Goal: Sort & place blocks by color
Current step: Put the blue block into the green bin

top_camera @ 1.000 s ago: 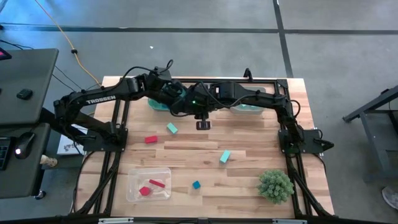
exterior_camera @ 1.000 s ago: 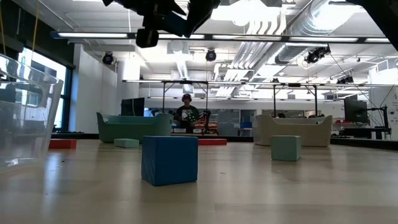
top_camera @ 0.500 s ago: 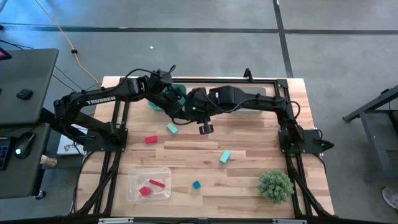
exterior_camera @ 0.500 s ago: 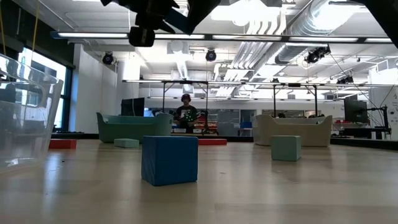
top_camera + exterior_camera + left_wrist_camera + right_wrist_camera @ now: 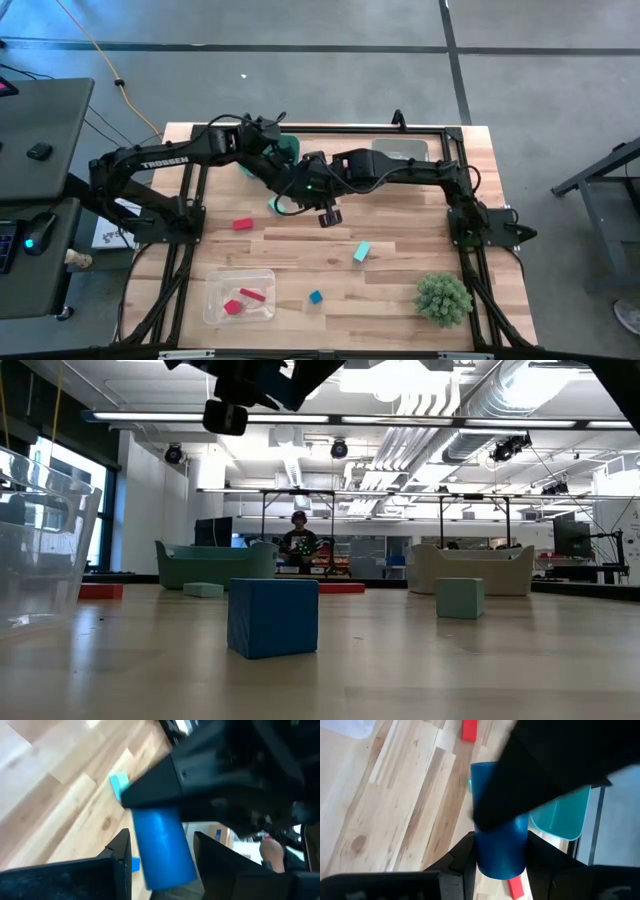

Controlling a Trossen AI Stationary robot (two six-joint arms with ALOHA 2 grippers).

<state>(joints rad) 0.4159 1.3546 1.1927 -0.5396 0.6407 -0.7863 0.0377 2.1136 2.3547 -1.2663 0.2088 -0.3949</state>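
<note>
- Blocks lay only partly sorted: two red blocks (image 5: pixel 240 300) sat in the clear bin (image 5: pixel 212 300) near the front left corner of the counter (image 5: pixel 400 300). We judged that to be the red pile.
- A blue block (image 5: pixel 497 835) hung in the air over the back middle of the counter, where both arms met.
- The right gripper (image 5: pixel 500 855) pinched this blue block between its fingers and kept it clear of the wood. We took it for the hand that was to carry the piece on.
- The left gripper (image 5: pixel 161 840) sat around the same blue block, and we could not tell whether it gripped it or had let go. Both on one piece looked to us like a hand-over from one arm to the other.
- A teal bin (image 5: pixel 287 148) stood at the back edge just behind the meeting arms, and a pale bin (image 5: pixel 400 152) stood further toward the back right corner. Which one takes blue we could not tell.
- A loose red block (image 5: pixel 242 224) waited left of centre, well apart from its bin.
- One teal block (image 5: pixel 362 252) lay right of centre, and another (image 5: pixel 275 206) lay just beside the arms and partly under them.
- A small blue cube (image 5: pixel 316 296) rested near the front edge, between the clear bin and the green plant ball (image 5: pixel 443 297). We did not count the ball in the sort.
</note>
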